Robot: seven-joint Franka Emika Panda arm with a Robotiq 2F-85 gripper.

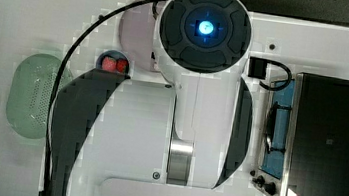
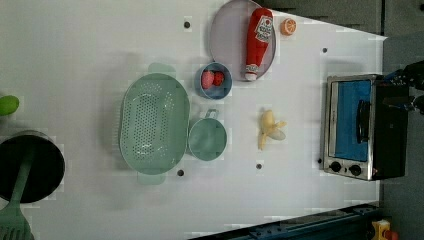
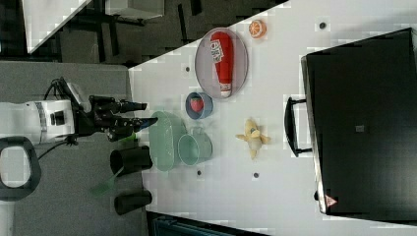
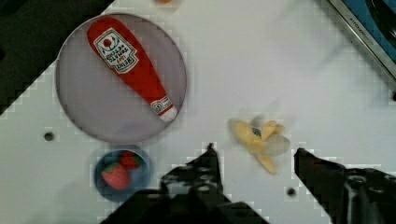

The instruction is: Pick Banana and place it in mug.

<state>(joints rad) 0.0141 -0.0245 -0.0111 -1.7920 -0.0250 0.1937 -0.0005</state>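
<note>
Wrist view: my fingers (image 4: 254,158) spread wide, empty, high above the surface (image 4: 280,70). Banana (image 4: 259,141) lies between them, below, peel flaps splayed. Mug (image 2: 207,139) well off. Risk: pinching one loose flap, banana slipping.

The gripper (image 2: 413,91) sits dark at the left view's right edge, nearest the toaster oven (image 2: 356,126). Farther from it the banana (image 2: 270,130) lies on the white table (image 2: 75,60). Farther still, the mug (image 2: 207,139) stands just beside the green strainer (image 2: 154,122)
</note>
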